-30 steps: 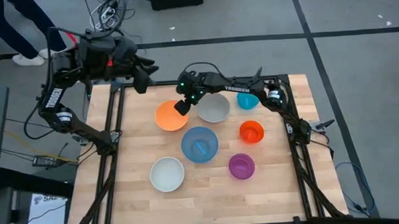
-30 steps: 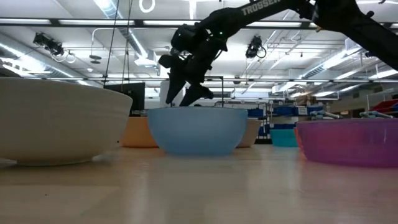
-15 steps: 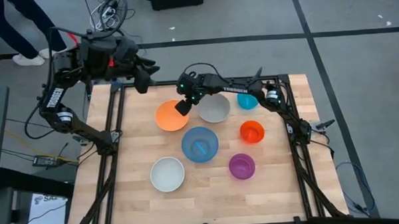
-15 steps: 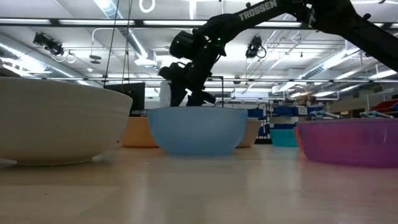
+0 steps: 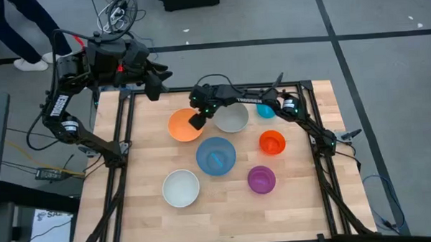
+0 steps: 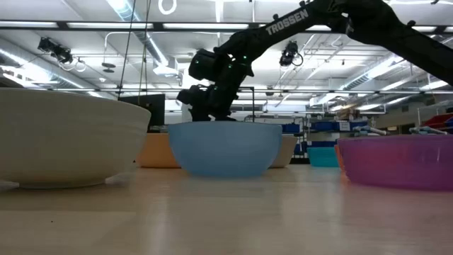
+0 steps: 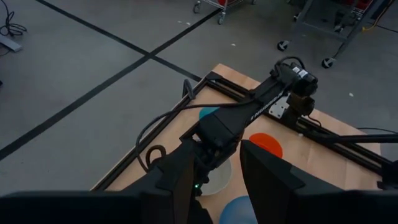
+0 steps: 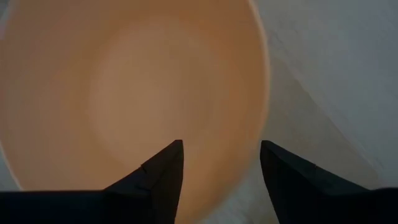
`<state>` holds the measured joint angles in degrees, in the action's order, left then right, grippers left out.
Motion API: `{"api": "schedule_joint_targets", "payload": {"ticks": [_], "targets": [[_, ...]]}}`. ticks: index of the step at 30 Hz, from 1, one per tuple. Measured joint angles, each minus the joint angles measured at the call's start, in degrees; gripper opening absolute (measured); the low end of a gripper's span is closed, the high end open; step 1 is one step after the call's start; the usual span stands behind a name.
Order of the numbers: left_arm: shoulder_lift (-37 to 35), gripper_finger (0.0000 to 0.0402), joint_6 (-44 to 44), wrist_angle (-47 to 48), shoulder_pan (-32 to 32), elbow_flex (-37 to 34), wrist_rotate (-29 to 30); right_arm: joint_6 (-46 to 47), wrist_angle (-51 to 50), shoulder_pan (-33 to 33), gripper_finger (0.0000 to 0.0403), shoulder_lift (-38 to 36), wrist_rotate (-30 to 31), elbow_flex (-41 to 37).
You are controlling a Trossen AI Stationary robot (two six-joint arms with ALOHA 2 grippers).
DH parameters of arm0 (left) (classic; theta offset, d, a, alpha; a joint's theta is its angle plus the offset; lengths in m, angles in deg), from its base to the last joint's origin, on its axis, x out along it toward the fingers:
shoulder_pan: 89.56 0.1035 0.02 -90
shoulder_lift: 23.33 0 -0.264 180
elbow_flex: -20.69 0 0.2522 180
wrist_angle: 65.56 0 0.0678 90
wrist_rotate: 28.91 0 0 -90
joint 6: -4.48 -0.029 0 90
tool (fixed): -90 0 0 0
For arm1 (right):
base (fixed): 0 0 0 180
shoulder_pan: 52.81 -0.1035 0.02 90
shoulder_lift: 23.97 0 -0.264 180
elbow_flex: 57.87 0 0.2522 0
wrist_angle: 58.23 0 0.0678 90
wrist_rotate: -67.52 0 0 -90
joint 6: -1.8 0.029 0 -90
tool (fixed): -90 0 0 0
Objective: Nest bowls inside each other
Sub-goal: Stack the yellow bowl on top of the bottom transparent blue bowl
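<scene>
Right gripper [image 5: 197,121] down lower now than a second back, dropped from above the gap between the two far bowls onto the three-o'clock rim of the orange bowl [image 5: 184,125]. Fingers apart, straddling that rim in the wrist view: one finger [image 8: 163,171] over the inside, the other finger [image 8: 287,174] outside over the table [image 8: 329,74]. Spread just beginning to narrow, not yet clamped on anything. Looks like a rim pinch coming, first step toward lifting orange into a bigger bowl, or making room for a smaller one.

Outward from there: grey bowl [image 5: 231,117] just beside at three o'clock, large blue bowl [image 5: 216,155] at five o'clock, close. Small teal bowl [image 5: 265,109] farther at three o'clock, partly under the right arm. Small red-orange bowl [image 5: 271,141], small purple bowl [image 5: 261,180] and white bowl [image 5: 180,187] well apart toward the near edge. All seven separate, nothing nested yet.

Left gripper [image 5: 155,83] parked off the far left corner, fingers partly apart, holding nothing.

Hard to judge: whether the fingers actually touch the orange rim. Low view no help, fingertips hidden behind the blue bowl [image 6: 225,147], orange bowl [image 6: 154,150] only a sliver.
</scene>
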<state>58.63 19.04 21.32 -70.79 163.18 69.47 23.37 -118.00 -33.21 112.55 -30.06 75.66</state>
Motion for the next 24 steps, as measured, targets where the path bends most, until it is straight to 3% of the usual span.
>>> {"api": "schedule_joint_targets", "payload": {"ticks": [4,8,10,15,21,24], "targets": [[0.0,0.0141,0.02,-0.05,0.0,0.0,0.0,-0.68,-0.23,0.01,0.0142,0.21,-0.92,0.01],[0.0,0.0141,0.09,-0.04,0.0,0.0,0.0,-0.74,0.49,0.34,0.0042,0.21,-1.68,0.01],[0.0,0.0141,0.09,-0.04,0.0,0.0,0.0,-1.53,1.69,0.65,0.0012,0.21,-4.01,0.02],[0.0,0.0141,0.09,-0.04,-0.02,0.0,0.0,-1.08,1.37,1.09,0.0003,0.27,-4.04,3.52],[0.0,0.0141,-0.81,-0.04,-0.01,0.0,0.02,-3.53,-2.12,1.33,0.0001,-0.39,-5.67,15.42],[0.0,0.0141,-0.89,-0.05,0.0,-0.01,0.1,-3.43,-3.62,1.0,0.0001,-5.81,-10.3,11.89]]}}
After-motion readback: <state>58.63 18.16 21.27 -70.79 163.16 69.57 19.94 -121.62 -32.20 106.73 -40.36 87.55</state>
